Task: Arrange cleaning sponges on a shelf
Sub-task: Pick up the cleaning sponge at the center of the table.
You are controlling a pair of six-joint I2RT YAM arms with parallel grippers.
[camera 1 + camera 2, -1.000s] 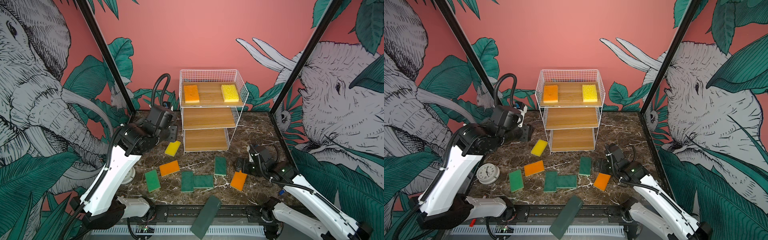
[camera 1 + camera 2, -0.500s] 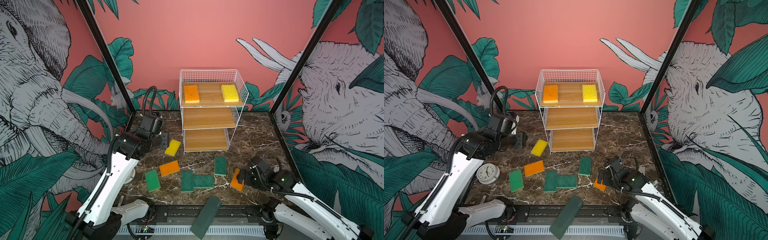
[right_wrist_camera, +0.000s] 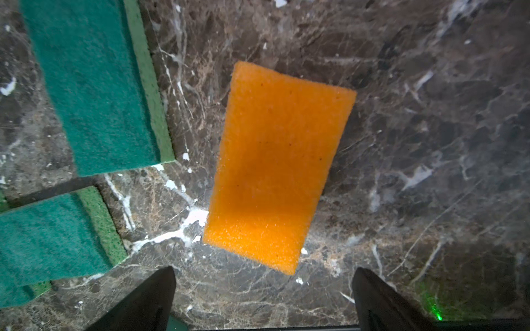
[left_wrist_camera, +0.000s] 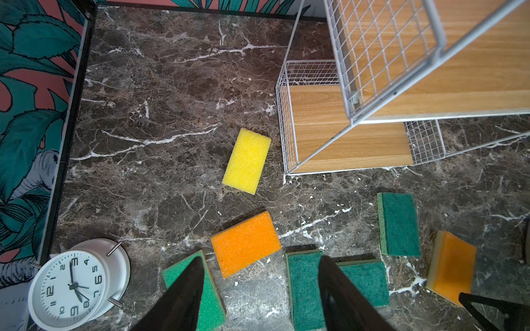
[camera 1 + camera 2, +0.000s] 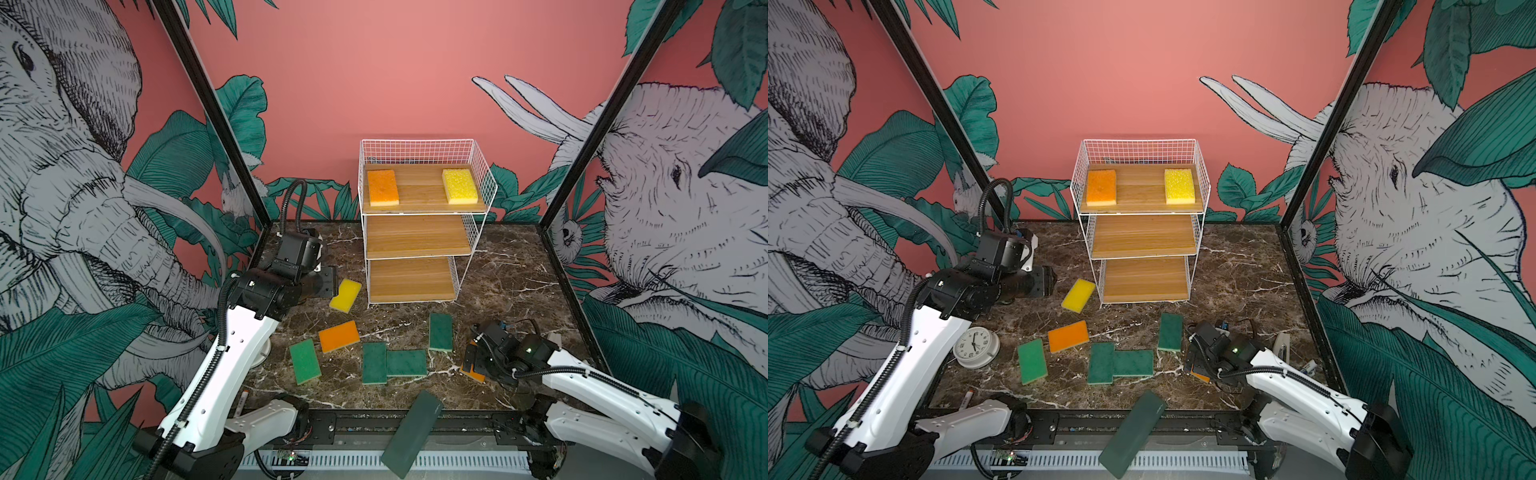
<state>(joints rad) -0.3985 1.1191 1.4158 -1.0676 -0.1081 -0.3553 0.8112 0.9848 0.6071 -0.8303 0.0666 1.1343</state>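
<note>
The white wire shelf stands at the back, with an orange sponge and a yellow sponge on its top board. On the marble lie a yellow sponge, an orange one and several green ones. My left gripper hovers open and empty left of the shelf; in its wrist view the yellow sponge lies ahead. My right gripper stands wide open, low over another orange sponge that lies just ahead of its tips.
A white alarm clock sits at the left, beside my left arm. A long dark green slab leans over the front rail. A pen lies at the front left. Black frame posts bound both sides.
My left gripper came down and back a little, still left of the shelf. My right gripper dropped forward over the front-right orange sponge.
</note>
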